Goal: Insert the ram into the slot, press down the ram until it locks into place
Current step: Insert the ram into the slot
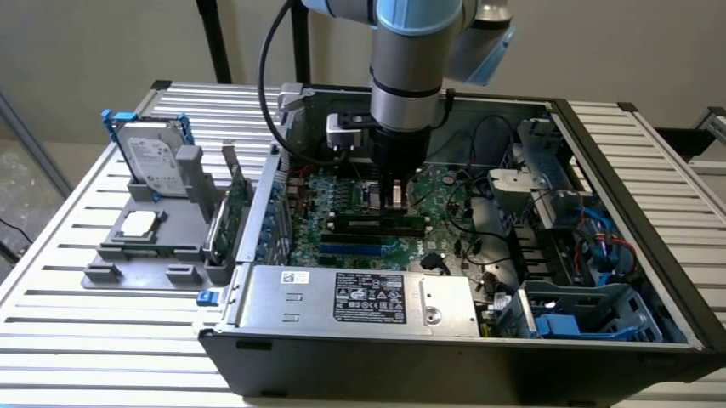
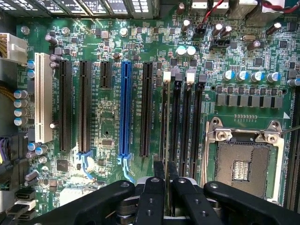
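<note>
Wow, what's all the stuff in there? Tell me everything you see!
computer case: one, black, open, on the slatted table
motherboard: one, green, inside the case
memory slots: four, black, beside the silver processor socket
blue slot: one, blue, among long black slots
ram: one, greenish, edge-on over the memory slot nearest the blue slot
hard drive: one, silver, on the grey holder, exterior view's left
arm: one, grey and blue, above the case
gripper: one, black, closed on the ram
</note>
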You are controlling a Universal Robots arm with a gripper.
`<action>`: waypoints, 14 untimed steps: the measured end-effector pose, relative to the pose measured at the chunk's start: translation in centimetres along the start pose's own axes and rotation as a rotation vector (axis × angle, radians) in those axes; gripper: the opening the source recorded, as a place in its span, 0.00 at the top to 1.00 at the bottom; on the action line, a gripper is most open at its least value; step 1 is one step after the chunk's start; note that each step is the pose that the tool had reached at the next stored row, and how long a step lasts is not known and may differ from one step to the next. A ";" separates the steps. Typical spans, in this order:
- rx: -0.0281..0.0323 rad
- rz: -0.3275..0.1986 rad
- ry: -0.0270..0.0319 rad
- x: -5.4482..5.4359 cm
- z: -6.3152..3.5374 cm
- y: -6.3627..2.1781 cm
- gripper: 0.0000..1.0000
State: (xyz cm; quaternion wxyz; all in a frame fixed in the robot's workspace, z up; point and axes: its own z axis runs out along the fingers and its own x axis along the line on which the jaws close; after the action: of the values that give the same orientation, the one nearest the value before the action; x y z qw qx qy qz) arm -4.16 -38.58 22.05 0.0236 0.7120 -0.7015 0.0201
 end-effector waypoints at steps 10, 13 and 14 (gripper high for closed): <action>0.0022 0.000 0.0001 0.0 0.22 0.01 0.78; 0.0020 0.000 0.0000 0.0 -0.07 0.00 0.78; 0.0015 0.000 0.0000 0.0 -0.26 0.01 0.78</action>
State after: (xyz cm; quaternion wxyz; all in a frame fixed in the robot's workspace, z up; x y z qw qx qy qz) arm -4.16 -38.57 22.31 0.0230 0.7119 -0.7016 0.0206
